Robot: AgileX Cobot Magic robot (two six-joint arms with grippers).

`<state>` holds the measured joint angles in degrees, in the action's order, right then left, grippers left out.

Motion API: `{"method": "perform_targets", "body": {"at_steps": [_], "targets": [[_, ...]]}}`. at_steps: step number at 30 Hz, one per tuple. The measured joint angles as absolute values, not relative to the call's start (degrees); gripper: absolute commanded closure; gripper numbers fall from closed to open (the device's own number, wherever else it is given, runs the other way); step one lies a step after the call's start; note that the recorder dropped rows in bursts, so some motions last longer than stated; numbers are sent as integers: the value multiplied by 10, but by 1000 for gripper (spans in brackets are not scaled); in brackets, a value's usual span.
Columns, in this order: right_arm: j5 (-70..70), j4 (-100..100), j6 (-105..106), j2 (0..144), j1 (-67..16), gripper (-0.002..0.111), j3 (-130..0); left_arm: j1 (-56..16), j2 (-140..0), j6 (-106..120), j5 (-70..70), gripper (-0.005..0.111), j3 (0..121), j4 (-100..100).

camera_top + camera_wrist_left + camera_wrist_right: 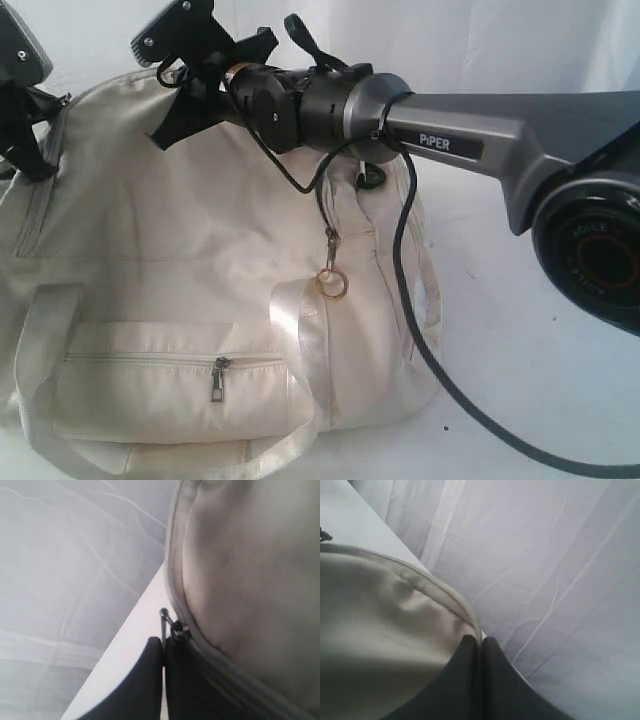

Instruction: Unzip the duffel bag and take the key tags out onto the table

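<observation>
- Pinching the zip pull (164, 624), the left gripper (163, 641) has both fingers closed on it at the top seam of the bag (240, 580).
- The right gripper (480, 641) has its fingers closed on the bag's piped edge.
- The bag lies on the table (520, 340).
- The front pocket zip (218, 378) is closed.
- 1 metal ring (332, 285) hangs beside a handle (300, 335).
</observation>
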<state>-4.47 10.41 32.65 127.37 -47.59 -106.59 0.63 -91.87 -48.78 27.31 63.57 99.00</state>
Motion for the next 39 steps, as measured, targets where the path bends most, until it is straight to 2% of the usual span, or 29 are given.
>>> {"method": "perform_targets", "body": {"at_steps": [9,39], "targets": [[-45,104,328,1274,-476,108,-1066,6,-843,-591,282,107,586,994],[-45,104,327,1274,-476,108,-1066,6,-662,-642,273,107,379,994]]}}
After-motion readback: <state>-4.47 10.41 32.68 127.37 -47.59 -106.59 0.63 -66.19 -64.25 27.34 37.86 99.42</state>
